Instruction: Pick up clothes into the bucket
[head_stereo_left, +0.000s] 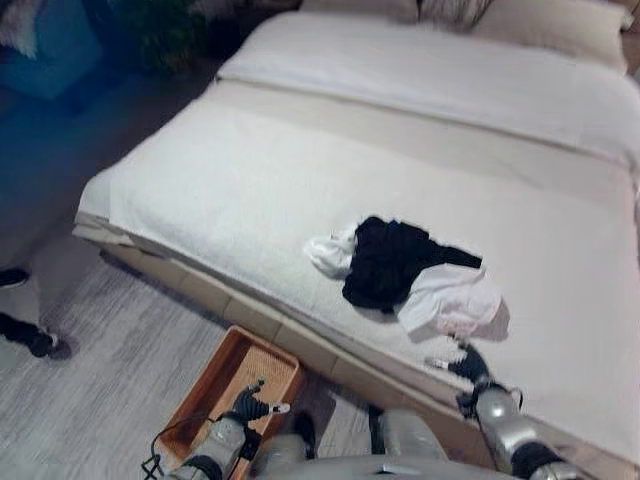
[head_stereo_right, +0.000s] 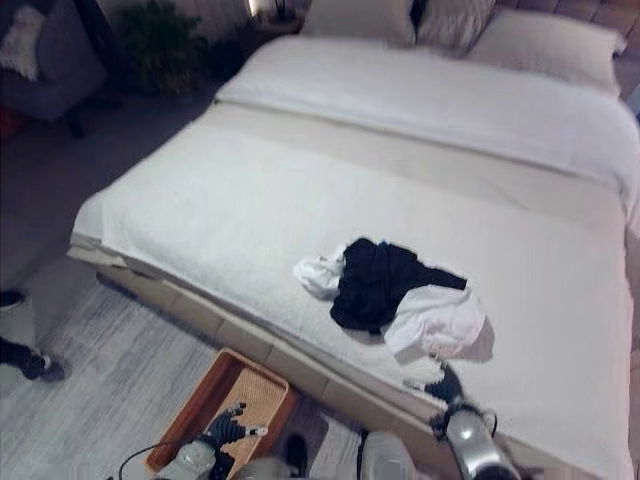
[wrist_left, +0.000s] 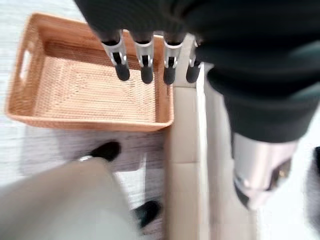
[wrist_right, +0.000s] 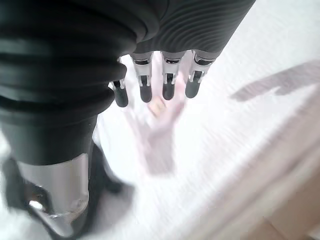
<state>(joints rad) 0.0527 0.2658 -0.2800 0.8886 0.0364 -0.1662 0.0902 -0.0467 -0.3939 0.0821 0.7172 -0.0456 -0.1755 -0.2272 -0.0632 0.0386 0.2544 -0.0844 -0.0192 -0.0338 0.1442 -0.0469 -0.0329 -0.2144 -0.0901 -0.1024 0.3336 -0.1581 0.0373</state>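
A small heap of clothes lies near the bed's front edge: a black garment (head_stereo_left: 388, 262) over white pieces (head_stereo_left: 450, 298), with another white bit (head_stereo_left: 326, 252) at its left. My right hand (head_stereo_left: 466, 364) hovers open just in front of the heap, fingers straight over the white cloth (wrist_right: 157, 132). A woven orange basket (head_stereo_left: 219, 372) stands on the floor beside the bed. My left hand (head_stereo_left: 250, 404) hangs open above the basket (wrist_left: 30, 95), holding nothing.
The wide white bed (head_stereo_left: 250, 170) has pillows (head_stereo_right: 545, 40) at its far end. A dark armchair (head_stereo_right: 50, 60) and a plant (head_stereo_right: 165, 40) stand at the far left. A person's dark shoes (head_stereo_left: 30, 338) are on the grey floor at the left.
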